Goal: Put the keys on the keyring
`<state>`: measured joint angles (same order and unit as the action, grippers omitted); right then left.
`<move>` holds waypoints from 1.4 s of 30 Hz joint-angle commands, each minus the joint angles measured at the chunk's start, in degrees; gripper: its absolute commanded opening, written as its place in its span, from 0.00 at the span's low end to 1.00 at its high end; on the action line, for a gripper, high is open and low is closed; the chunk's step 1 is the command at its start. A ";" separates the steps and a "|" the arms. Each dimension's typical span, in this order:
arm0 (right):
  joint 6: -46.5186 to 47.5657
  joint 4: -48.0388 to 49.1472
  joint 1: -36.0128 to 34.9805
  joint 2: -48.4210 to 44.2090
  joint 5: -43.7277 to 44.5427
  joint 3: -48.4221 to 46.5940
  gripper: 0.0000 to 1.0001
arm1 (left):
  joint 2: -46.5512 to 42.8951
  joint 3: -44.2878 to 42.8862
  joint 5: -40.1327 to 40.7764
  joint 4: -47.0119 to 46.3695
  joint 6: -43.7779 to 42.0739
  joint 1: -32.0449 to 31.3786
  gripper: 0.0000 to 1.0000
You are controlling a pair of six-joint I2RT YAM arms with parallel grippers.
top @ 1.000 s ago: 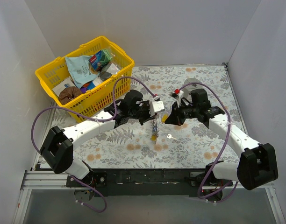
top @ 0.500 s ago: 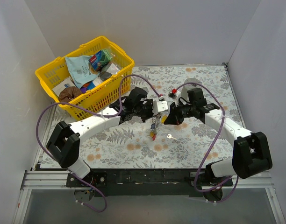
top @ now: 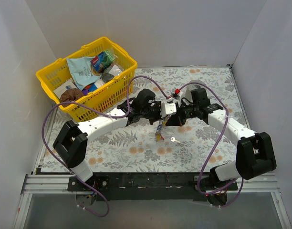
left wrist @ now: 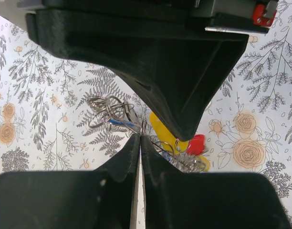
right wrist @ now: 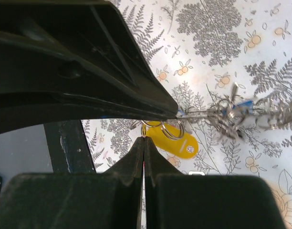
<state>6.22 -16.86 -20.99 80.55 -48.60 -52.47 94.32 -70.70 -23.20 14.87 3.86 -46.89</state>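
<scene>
A yellow plastic basket [top: 105,98] holds a pale blue pouch [top: 81,71], a colourful small carton [top: 103,59] and a brown item [top: 69,97]; a floral table cover [top: 131,150] spreads beneath and to its right.

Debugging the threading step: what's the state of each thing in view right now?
left gripper: jaws shut on a thin wire of the key bunch
right gripper: jaws shut on the yellow key ring
key bunch: hanging between both grippers
silver key: loose on the table, apart from bunch
basket: upright, full

Basket [top: 100,98] blocks far-left corner; table [top: 136,157] open along near edge
</scene>
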 commanded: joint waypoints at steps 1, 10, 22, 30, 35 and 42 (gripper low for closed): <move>0.90 3.24 0.25 -2.59 -5.89 -0.53 0.01 | 0.77 -1.20 -0.35 1.47 0.62 -0.48 0.00; 1.78 2.89 0.25 -5.41 -1.60 0.08 0.01 | -0.28 -0.32 0.52 1.39 1.59 -0.74 0.00; 3.98 1.13 0.34 -6.29 0.70 0.52 0.01 | -3.36 1.88 4.92 -4.06 7.83 -0.74 0.00; 4.42 1.39 0.60 -5.67 0.79 0.70 0.01 | -5.38 2.84 6.15 -5.38 7.57 -0.74 0.00; 4.33 1.57 1.13 -5.23 0.00 0.09 0.01 | -7.13 4.86 5.62 -6.00 6.78 -0.74 0.00; 3.01 4.29 2.10 -3.57 -3.78 -0.53 0.01 | -8.54 6.98 4.75 -7.05 6.34 -0.74 0.00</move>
<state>9.26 -15.18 -19.22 75.96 -49.30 -51.75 89.65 -64.12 -17.41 10.22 10.94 -47.42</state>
